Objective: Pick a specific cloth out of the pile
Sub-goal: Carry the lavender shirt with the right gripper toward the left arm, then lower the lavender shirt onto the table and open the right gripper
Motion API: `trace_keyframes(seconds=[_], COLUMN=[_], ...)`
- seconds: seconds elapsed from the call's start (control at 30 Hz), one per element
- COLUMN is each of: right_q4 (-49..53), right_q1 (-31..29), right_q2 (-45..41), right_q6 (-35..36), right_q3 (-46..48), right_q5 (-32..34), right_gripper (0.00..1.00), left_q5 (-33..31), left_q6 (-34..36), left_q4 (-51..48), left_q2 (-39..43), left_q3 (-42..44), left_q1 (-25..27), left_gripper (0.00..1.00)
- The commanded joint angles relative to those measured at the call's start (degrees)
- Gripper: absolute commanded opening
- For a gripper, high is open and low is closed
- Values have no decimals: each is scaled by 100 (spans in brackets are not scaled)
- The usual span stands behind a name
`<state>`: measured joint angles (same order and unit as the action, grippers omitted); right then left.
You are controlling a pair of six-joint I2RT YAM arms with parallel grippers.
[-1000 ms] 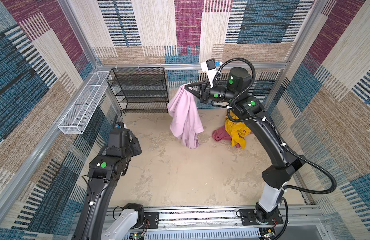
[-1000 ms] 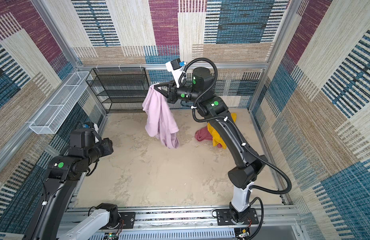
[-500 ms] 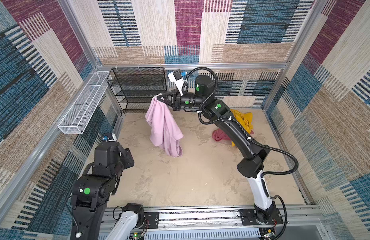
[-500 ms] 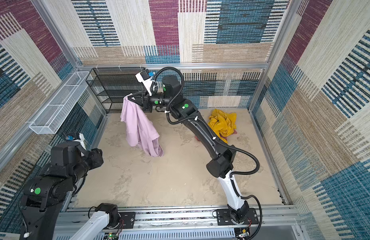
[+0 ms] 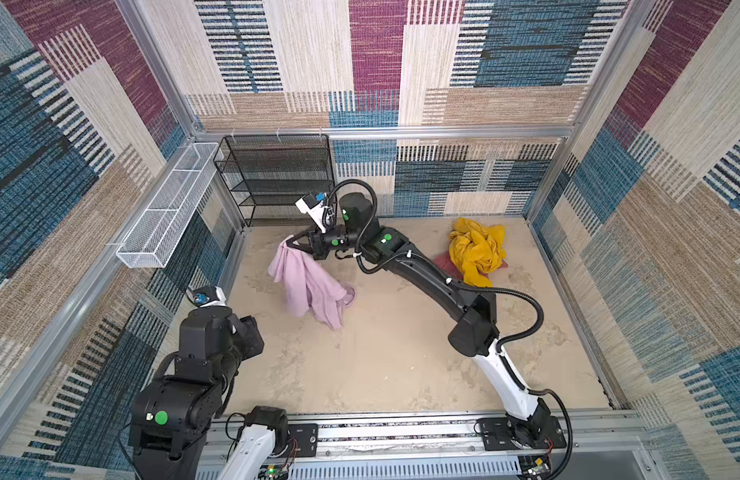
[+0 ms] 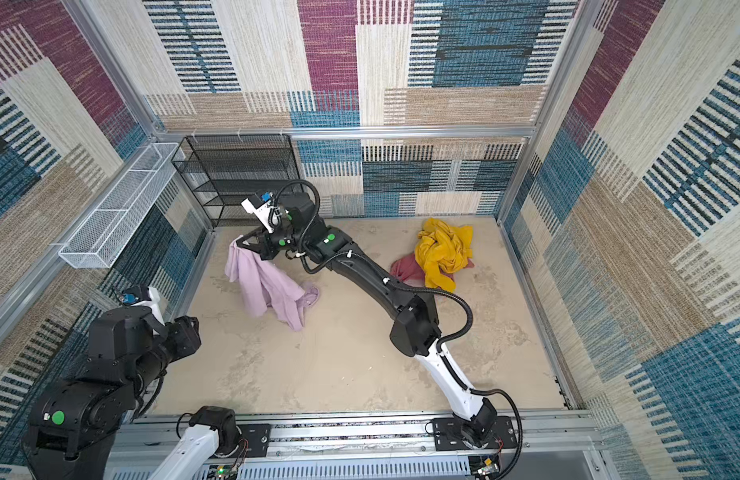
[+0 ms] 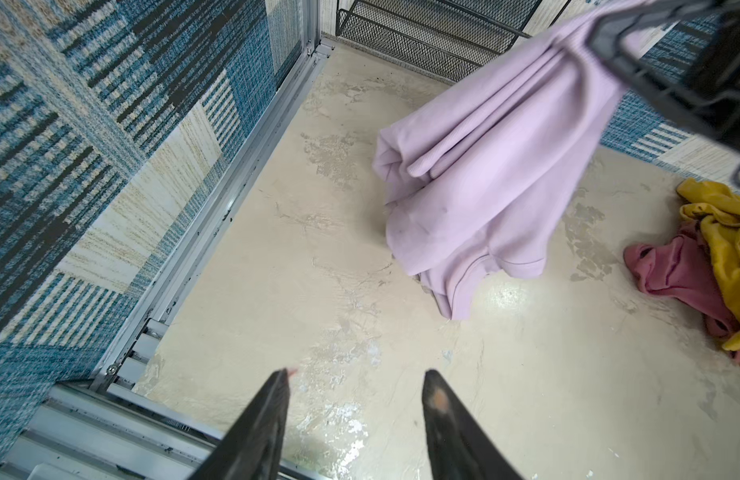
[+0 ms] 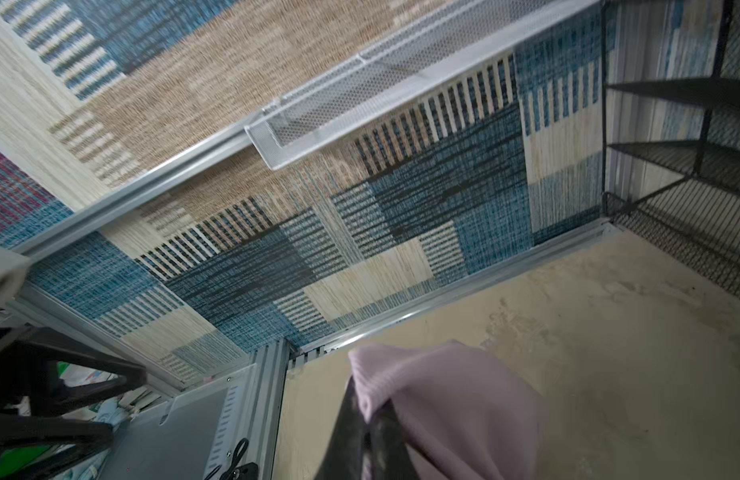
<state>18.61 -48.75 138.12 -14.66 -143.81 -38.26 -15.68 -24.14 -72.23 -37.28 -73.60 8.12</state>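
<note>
One small pinch carries the cloth [image 5: 306,282]: the right end effector [image 5: 292,243] is clamped on a bunched top edge at the far left of the table [image 5: 381,365], just in front of the black mesh shelf [image 5: 277,178]. The rest of the fabric hangs down w/ its lower folds lying on the table. Far right, well apart, sits the pile [image 5: 476,249], mustard-yellow over rose-red, so the pick looks mostly done.

Risks, as I judge them:
- Slip: the grip is on a thin fold only. A quick swing or jerk could pull it free & drop the cloth.
- Drag: the hem on the table may catch or bunch if the arm goes sideways w/o lifting first.
- Snag: the shelf mesh is close. Any move farther back could hook fabric on the wire.
- Clash: the left end effector [image 7: 354,374], near left, has its jaws partly apart & empty and faces the cloth. If both arms close in, a bump or tangle is poss.
- Drop spot: letting go here would leave the cloth on open table, clear of the shelf.
</note>
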Motion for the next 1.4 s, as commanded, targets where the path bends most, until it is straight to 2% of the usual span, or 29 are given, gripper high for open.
trace_keyframes(seconds=[0.0, 0.13, 0.27, 0.53, 0.6, 0.67, 0.87, 0.93, 1.13, 1.37], right_q4=[-456, -780, -1073, -1247, -1300, -1352, -1823, -1954, -2513, -2865], right_q1=[-94, -141, -259, -389, -398, -414, -414, -416, -414, -383], right_q2=[214, 448, 571, 897, 840, 687, -281, -646, -1834, -3504], right_q6=[-9, -307, -371, -514, -513, -495, -348, -327, -327, -173], right_q3=[90, 413, 816, 1145, 1279, 1470, 2690, 3124, 4624, 6534], right_q5=[238, 273, 576, 1440, 1583, 1700, 2051, 2171, 2566, 3351], right_gripper=[0, 3, 7, 28, 35, 38, 56, 59, 61, 64], left_q5=[139, 258, 499, 698, 680, 711, 714, 763, 1323, 2300], left_q6=[-66, -81, -151, -161, -174, -258, -369, -388, -498, -803], left_q4=[-178, -286, -349, -580, -606, -602, -578, -490, 63, 1243], left_q2=[75, 195, 377, 647, 651, 716, 848, 863, 684, -40], left_q3=[30, 77, 222, 425, 480, 624, 967, 1049, 1360, 1691], left_q1=[-3, -6, -3, -3, -3, -3, -3, -3, -3, 4], left_gripper=[55, 55, 55, 55, 55, 55, 55, 55, 55, 53])
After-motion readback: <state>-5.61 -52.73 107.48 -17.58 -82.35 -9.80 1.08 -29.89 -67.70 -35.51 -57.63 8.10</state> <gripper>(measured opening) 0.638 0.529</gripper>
